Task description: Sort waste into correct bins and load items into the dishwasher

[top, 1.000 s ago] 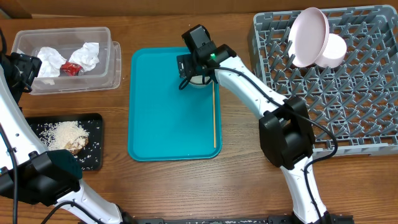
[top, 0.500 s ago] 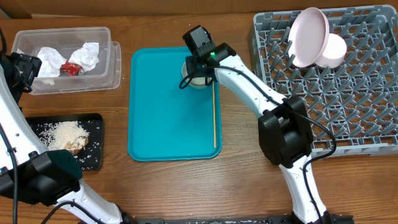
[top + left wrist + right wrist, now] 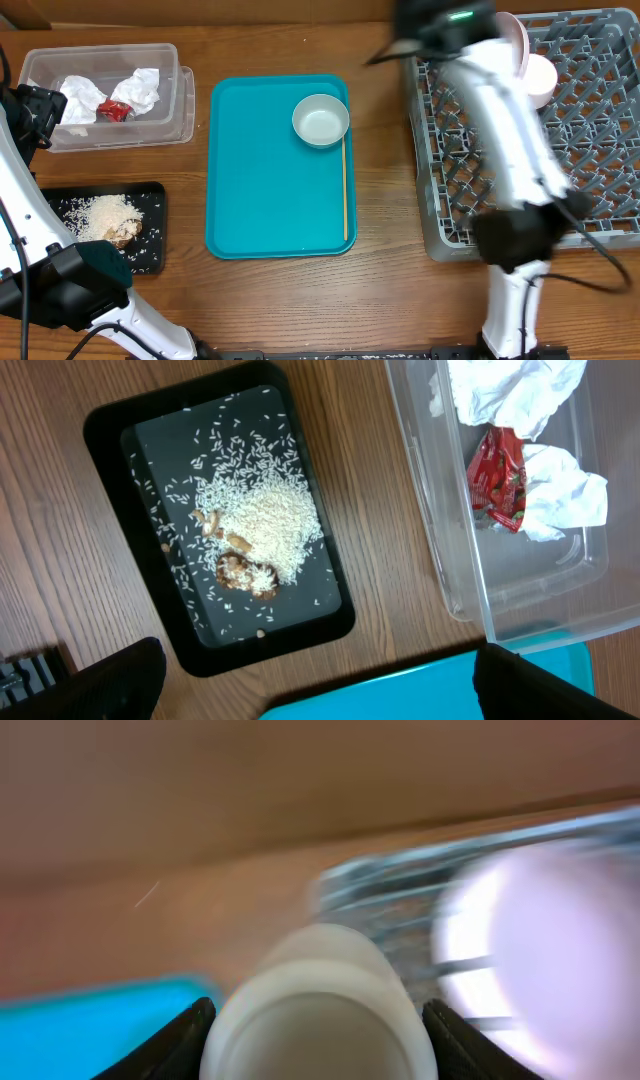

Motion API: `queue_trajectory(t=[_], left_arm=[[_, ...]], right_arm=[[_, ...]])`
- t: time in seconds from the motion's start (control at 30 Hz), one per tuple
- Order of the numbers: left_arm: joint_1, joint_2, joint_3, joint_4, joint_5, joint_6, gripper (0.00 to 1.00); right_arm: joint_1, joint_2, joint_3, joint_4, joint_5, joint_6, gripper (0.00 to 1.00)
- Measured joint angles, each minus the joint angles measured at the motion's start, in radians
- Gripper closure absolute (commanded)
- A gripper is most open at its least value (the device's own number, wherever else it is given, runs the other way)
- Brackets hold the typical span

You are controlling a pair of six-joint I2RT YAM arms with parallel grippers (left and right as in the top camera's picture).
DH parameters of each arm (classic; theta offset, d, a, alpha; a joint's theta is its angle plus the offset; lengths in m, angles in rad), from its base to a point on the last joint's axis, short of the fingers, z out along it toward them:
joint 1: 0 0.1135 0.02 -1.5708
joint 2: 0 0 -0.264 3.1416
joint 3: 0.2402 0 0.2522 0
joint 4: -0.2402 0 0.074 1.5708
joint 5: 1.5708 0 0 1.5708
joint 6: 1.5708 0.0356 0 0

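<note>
My right gripper is blurred with motion at the far-left corner of the grey dish rack. The right wrist view shows it shut on the small white cup. A whitish-pink plate and a small white dish stand in the rack, partly behind the arm. The pale bowl sits on the teal tray. My left gripper is open and empty above the clear tub of napkins and red wrapper, and the black tray of rice and food scraps.
A thin wooden stick lies along the teal tray's right side. The clear tub is at the back left and the black tray in front of it. The dish rack fills the right of the table.
My right gripper has lifted from the bowl on the teal tray and swung right to the rack with the white cup. The bowl now shows uncovered. The left arm has not moved.
</note>
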Motion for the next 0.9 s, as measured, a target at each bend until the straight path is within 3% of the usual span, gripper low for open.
queue_trajectory(t=[0.2, 0.33, 0.53, 0.77, 0.9], left_arm=[[0.000, 0.000, 0.000, 0.000, 0.000, 0.000, 0.00], [0.000, 0.000, 0.000, 0.000, 0.000, 0.000, 0.00], [0.000, 0.000, 0.000, 0.000, 0.000, 0.000, 0.00], [0.000, 0.000, 0.000, 0.000, 0.000, 0.000, 0.00], [0.000, 0.000, 0.000, 0.000, 0.000, 0.000, 0.00]], right_arm=[[-0.360, -0.074, 0.013, -0.135, 0.053, 0.027, 0.53], [-0.580, -0.071, -0.078, -0.134, -0.032, 0.055, 0.53], [-0.756, -0.070, -0.256, -0.057, -0.156, 0.064, 0.53], [-0.880, -0.061, -0.415, 0.014, -0.213, 0.073, 0.30], [-0.900, -0.056, -0.422, 0.020, -0.245, 0.075, 0.25]])
